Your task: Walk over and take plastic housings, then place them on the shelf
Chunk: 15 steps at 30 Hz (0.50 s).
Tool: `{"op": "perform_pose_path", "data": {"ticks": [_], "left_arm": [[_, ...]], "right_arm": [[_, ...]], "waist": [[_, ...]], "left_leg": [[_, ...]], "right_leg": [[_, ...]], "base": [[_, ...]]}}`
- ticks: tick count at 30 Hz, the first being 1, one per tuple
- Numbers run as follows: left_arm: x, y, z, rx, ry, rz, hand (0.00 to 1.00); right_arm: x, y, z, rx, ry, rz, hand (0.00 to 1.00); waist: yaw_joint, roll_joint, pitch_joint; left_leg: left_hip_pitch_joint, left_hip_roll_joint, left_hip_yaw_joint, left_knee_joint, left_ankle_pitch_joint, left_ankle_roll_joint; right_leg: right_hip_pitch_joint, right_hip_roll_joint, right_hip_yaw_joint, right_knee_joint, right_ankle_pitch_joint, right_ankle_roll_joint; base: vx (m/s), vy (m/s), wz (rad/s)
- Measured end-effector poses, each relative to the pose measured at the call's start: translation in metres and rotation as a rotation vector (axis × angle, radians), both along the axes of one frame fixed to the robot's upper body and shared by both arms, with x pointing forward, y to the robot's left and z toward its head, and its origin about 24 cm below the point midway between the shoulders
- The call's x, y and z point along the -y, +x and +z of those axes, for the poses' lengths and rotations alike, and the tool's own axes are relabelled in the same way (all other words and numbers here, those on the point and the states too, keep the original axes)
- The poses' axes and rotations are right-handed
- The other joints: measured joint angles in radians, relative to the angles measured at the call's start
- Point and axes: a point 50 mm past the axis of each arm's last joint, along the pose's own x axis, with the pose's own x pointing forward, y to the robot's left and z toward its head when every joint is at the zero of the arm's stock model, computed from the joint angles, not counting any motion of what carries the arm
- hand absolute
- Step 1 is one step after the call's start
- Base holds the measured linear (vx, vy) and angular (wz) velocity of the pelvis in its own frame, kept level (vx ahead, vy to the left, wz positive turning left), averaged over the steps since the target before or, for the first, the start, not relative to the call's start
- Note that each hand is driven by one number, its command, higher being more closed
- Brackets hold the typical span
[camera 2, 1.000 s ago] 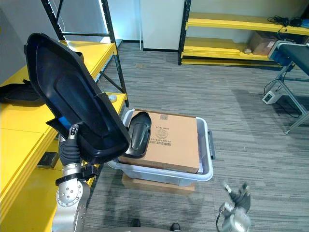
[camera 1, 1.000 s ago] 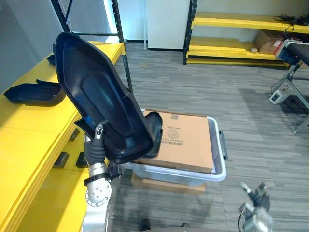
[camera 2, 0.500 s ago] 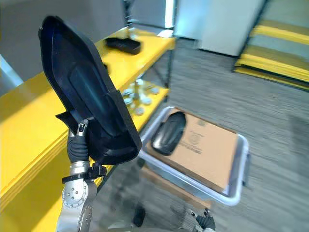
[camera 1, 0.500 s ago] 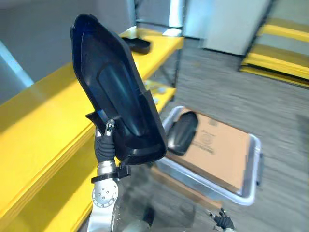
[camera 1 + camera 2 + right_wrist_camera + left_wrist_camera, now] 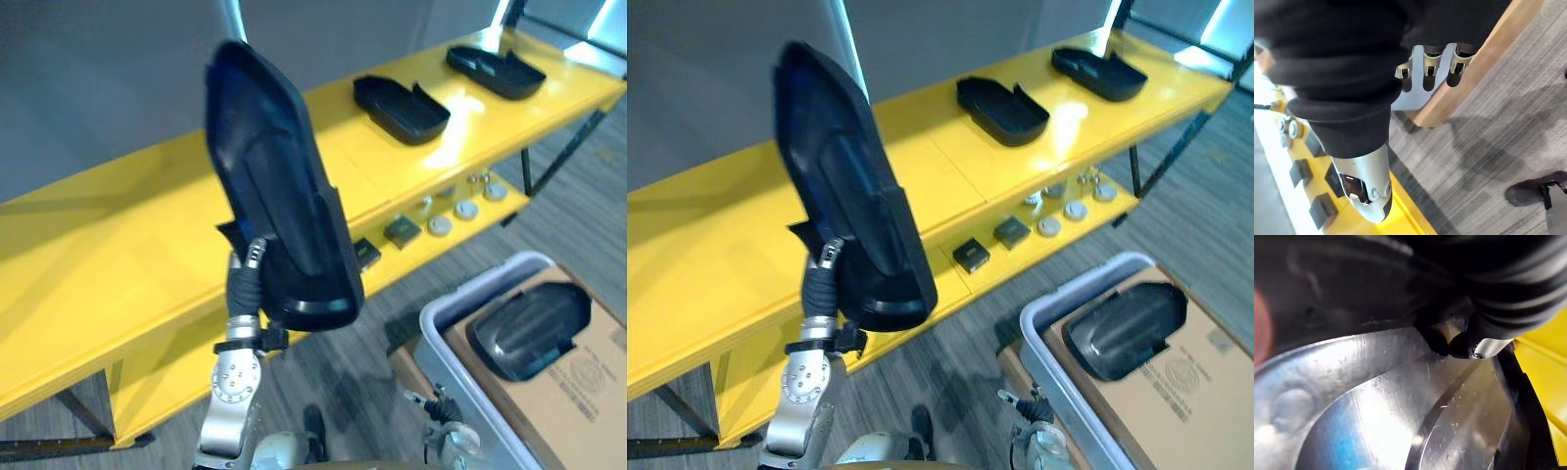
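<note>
The view has swung to face the yellow shelf (image 5: 118, 245), the bin (image 5: 446, 302) now at lower right.

Glossy black housing (image 5: 282, 196), upright, hollow side showing

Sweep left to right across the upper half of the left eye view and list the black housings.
Held housing, gripped upright in the left hand → middle housing, lying on the yellow shelf → far housing, further along the same shelf.
</note>
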Motion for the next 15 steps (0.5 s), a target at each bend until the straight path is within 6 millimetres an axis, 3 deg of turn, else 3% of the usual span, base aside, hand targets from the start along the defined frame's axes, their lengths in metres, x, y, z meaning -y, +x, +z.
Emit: {"op": "perform_pose_path", "data": {"ticks": [1, 3, 4, 6, 8, 9, 11, 12, 13, 14, 15], "left_arm": [[0.000, 0.001, 0.000, -0.001, 0.004, -0.002, 1.00], [-0.001, 0.002, -0.002, -0.006, 0.016, 0.001, 1.00], [-0.001, 0.002, -0.002, -0.005, 0.016, 0.001, 1.00], [0.002, 0.002, -0.001, -0.003, 0.013, -0.010, 1.00], [0.002, 0.001, -0.002, -0.004, 0.013, -0.009, 1.00], [0.002, 0.001, -0.001, -0.003, 0.012, -0.010, 1.00], [0.002, 0.001, -0.002, -0.004, 0.010, -0.006, 1.00], [0.008, 0.000, -0.005, -0.021, -0.015, -0.009, 1.00], [0.010, 0.000, -0.004, -0.020, -0.019, -0.018, 1.00], [0.015, 0.000, -0.003, -0.017, -0.029, -0.035, 1.00], [0.016, 0.000, -0.003, -0.018, -0.035, -0.037, 1.00]], "right_arm": [[-0.001, 0.000, 0.000, -0.002, 0.001, 0.003, 0.00], [-0.004, -0.002, -0.001, -0.008, 0.002, 0.020, 0.00], [-0.004, -0.003, -0.001, -0.010, 0.003, 0.019, 0.00], [-0.006, -0.013, -0.003, -0.023, 0.010, 0.012, 0.00], [-0.005, -0.017, -0.003, -0.020, 0.004, 0.006, 0.00], [-0.008, -0.024, -0.004, -0.028, 0.014, -0.001, 0.00], [-0.017, -0.033, -0.006, -0.044, 0.038, 0.003, 0.00], [-0.012, -0.032, -0.004, -0.030, 0.027, 0.011, 0.00], [-0.012, -0.030, -0.003, -0.021, 0.026, 0.010, 0.00], [-0.008, -0.027, 0.000, -0.004, 0.012, 0.020, 0.00], [-0.006, -0.023, 0.002, 0.008, 0.004, 0.026, 0.00]], "waist": [[-0.001, -0.002, 0.000], [-0.004, -0.008, 0.004], [-0.011, -0.007, 0.005], [-0.041, -0.008, 0.004], [-0.049, -0.017, 0.005], [-0.046, -0.040, 0.003], [-0.018, -0.078, -0.006], [-0.020, -0.054, -0.015], [-0.021, -0.047, -0.019], [-0.020, -0.032, -0.025], [-0.020, -0.026, -0.024]], "left_leg": [[0.008, 0.000, -0.006, -0.001, -0.003, -0.002], [0.074, 0.001, -0.040, -0.008, -0.020, -0.005], [0.087, 0.001, -0.057, -0.006, -0.025, -0.008], [0.107, 0.000, -0.142, 0.023, -0.045, -0.033], [0.096, -0.002, -0.201, 0.074, -0.079, -0.057], [0.097, -0.014, -0.225, 0.107, -0.112, -0.071], [0.094, -0.025, -0.243, 0.158, -0.164, -0.099], [0.077, 0.037, -0.249, 0.206, -0.205, -0.123], [0.070, 0.067, -0.235, 0.206, -0.203, -0.129], [0.067, 0.107, -0.214, 0.190, -0.184, -0.157], [0.068, 0.116, -0.214, 0.174, -0.169, -0.171]], "right_leg": [[-0.016, 0.013, 0.041, 0.011, -0.015, 0.002], [-0.123, 0.104, 0.230, 0.025, -0.078, 0.019], [-0.148, 0.128, 0.264, 0.021, -0.081, 0.019], [-0.243, 0.212, 0.429, -0.002, -0.087, 0.042], [-0.285, 0.243, 0.536, -0.041, -0.067, 0.067], [-0.288, 0.224, 0.545, -0.070, -0.021, 0.081], [-0.280, 0.188, 0.526, -0.102, 0.055, 0.069], [-0.250, 0.212, 0.452, -0.099, 0.040, 0.055], [-0.249, 0.222, 0.431, -0.105, 0.035, 0.045], [-0.250, 0.234, 0.402, -0.112, 0.033, 0.031], [-0.250, 0.239, 0.391, -0.116, 0.035, 0.027]], "base": [[0.20, 0.056, 0.60], [0.22, 0.021, 0.39], [0.26, -0.011, 0.84], [0.22, -0.070, 1.23], [0.15, -0.146, 1.27], [0.14, -0.200, 1.16], [0.18, -0.285, 0.77], [0.21, -0.356, 0.74], [0.21, -0.423, 0.81], [0.15, -0.307, 0.43], [0.17, -0.337, 0.34]]}}
